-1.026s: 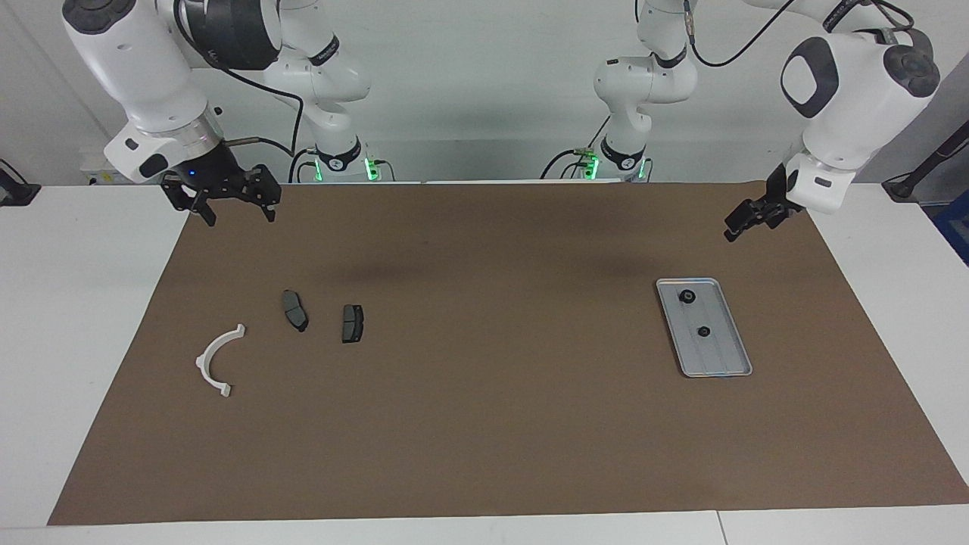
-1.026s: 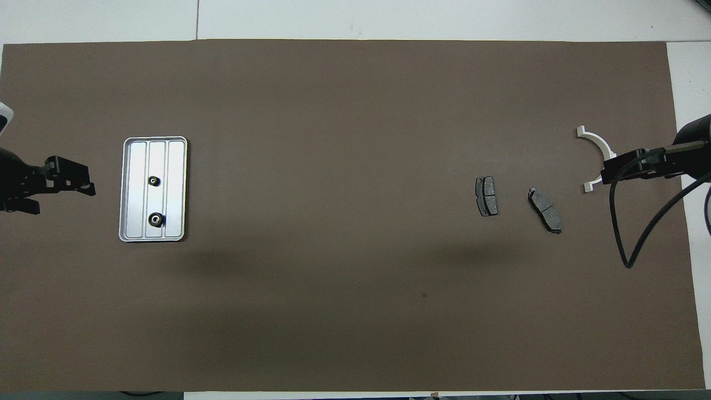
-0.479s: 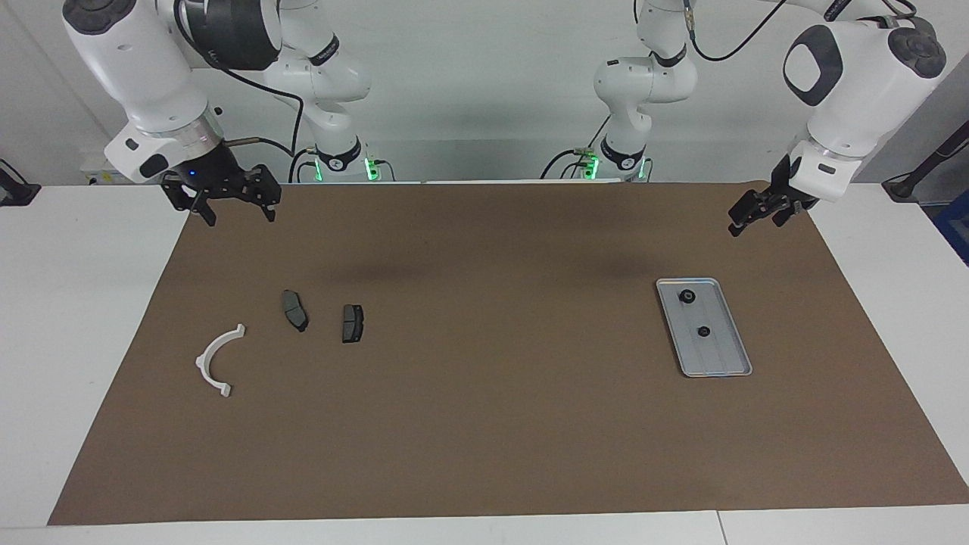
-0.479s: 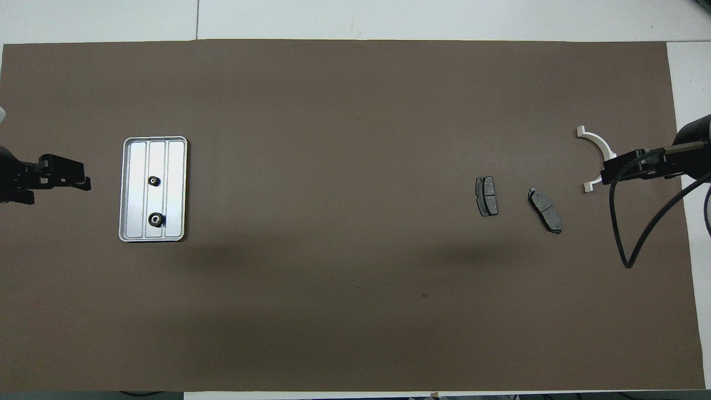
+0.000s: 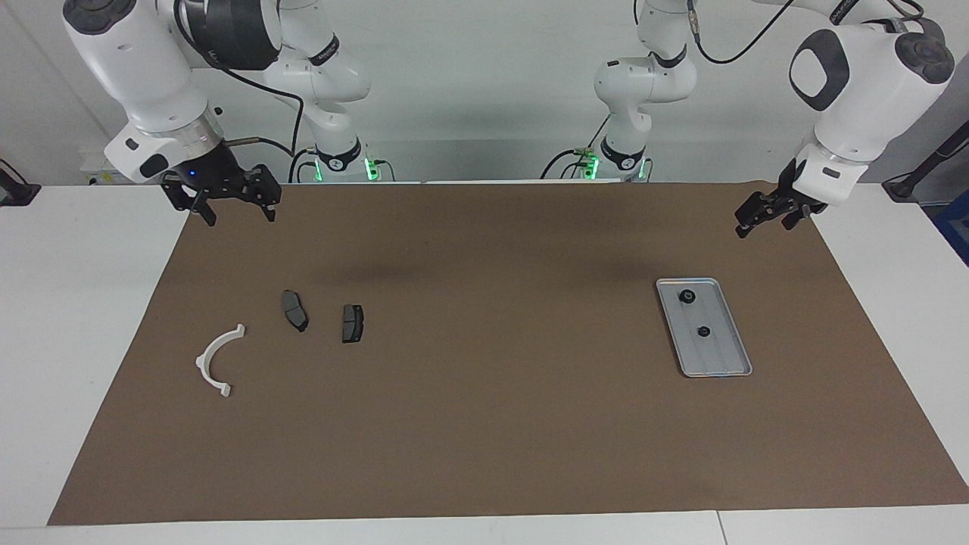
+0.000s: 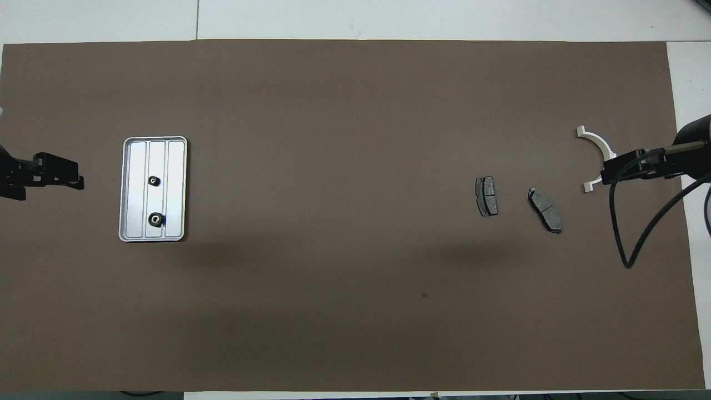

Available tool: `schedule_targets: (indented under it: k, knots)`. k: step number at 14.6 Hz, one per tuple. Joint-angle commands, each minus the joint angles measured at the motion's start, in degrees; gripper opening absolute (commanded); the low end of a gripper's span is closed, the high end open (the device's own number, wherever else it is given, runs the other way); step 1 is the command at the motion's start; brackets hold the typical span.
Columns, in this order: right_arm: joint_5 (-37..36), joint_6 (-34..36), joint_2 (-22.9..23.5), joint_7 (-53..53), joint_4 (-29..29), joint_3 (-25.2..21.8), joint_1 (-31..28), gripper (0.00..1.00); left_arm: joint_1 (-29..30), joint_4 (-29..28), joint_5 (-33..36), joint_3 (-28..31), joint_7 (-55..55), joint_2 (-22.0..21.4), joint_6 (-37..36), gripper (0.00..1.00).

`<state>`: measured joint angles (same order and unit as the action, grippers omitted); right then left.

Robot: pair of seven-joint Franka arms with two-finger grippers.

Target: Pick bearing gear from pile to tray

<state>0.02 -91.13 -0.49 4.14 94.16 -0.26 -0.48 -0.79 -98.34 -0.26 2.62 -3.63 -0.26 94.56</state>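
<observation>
A brown mat (image 5: 484, 424) is seen spread over the white bench (image 5: 68, 318). Toward the left arm's end, a small flat rectangular silver-grey metal tray with rounded corners and a low rim (image 5: 728, 362) (image 6: 175, 191) is laid on the mat. Two small black round bearing gears are found inside it: one (image 5: 687, 297) (image 6: 155, 220) nearer to the robots, the other (image 5: 703, 331) (image 6: 153, 180) farther from them, both on the tray's middle strip and apart from each other.

Toward the right arm's end, the pile is seen spread out: a white curved plastic arc (image 5: 216, 360) (image 6: 595, 145) and two dark grey brake pads. One pad (image 5: 294, 309) (image 6: 545, 209) is placed near the arc, the other (image 5: 352, 323) (image 6: 486, 195) just beside it, toward the middle of the bench. None of the three are touching.

The left pincer (image 5: 767, 219) (image 6: 71, 176) is held in the air over the mat's edge at the left arm's end, well apart from the tray; its fingers are spread open and nothing is held. The right pincer (image 5: 236, 213) (image 6: 611, 172) is raised over the mat's edge near its own base, its fingers wide apart and empty; in the overhead view part of the arc is covered by it.
</observation>
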Motion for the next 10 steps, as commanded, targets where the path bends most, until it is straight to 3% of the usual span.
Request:
schedule_targets:
  k: [1, 10]
  knots:
    - [0.07, -1.68, -1.71, 1.22, 2.17, 0.61, -1.01, 1.00, 2.11, 2.63, 1.14, -3.06, 0.73, 0.62, -2.45, 1.00]
    - [0.07, -1.68, -1.71, 1.22, 2.17, 0.61, -1.10, 1.00, 1.84, 2.63, 0.96, -3.67, 0.73, 0.53, -2.18, 1.00]
